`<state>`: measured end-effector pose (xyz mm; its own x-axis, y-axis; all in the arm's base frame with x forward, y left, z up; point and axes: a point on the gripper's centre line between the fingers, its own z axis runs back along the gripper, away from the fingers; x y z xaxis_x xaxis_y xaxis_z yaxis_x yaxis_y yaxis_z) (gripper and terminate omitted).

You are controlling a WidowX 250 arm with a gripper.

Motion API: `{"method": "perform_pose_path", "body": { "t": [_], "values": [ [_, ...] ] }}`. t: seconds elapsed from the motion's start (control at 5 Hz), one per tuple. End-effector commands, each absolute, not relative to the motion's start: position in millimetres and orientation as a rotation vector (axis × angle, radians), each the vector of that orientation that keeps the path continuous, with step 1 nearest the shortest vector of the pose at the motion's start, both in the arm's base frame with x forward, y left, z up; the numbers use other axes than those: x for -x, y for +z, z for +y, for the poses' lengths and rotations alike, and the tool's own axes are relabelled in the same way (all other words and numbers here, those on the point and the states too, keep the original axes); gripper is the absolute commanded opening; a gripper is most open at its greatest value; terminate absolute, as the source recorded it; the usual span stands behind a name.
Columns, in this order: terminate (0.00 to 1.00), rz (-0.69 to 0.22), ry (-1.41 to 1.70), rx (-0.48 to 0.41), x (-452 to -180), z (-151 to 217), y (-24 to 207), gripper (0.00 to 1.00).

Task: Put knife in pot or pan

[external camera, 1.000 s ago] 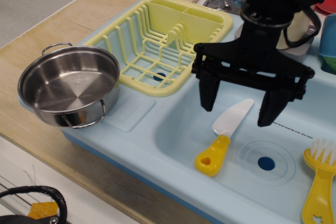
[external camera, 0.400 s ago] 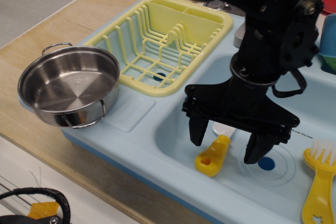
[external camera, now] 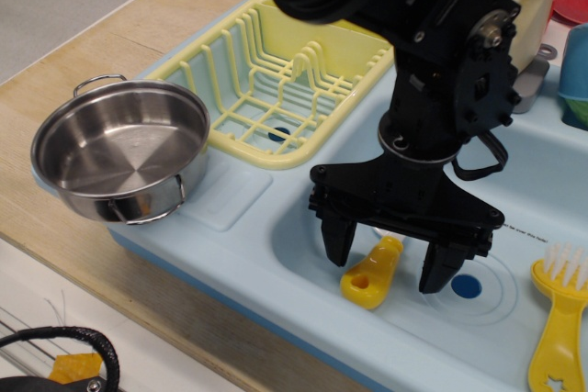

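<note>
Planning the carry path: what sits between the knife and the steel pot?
In the only view, just bare blue sink wall and counter lie between the knife and the pot; the yellow dish rack sits beside that line.

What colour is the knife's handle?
Yellow. The knife handle shows between the open gripper fingers in the only view, observation.image.

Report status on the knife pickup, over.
Gripper open, straddling the knife in the sink. Knife not gripped. Pot empty on the left. Nothing between them.
</note>
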<state>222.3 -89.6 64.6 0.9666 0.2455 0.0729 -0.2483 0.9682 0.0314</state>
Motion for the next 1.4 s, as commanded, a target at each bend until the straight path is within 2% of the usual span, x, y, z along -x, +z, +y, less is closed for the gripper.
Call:
{"method": "perform_pose_path", "body": {
  "t": [0.0, 0.2, 0.4, 0.6, 0.8, 1.2],
  "values": [
    [0.00, -0.070, 0.268, 0.001, -228, -88, 61, 1.00],
    [0.00, -0.075, 0.281, 0.009, -228, -89, 58, 0.00],
    [0.00, -0.077, 0.297, 0.011, -228, -90, 58, 0.00],
    [0.00, -0.088, 0.301, -0.041, -226, -99, 79, 0.00],
    [0.00, -0.112, 0.285, -0.050, -226, -100, 96, 0.00],
    [0.00, -0.277, 0.373, -0.102, -210, -66, 136, 0.00]
  ]
}}
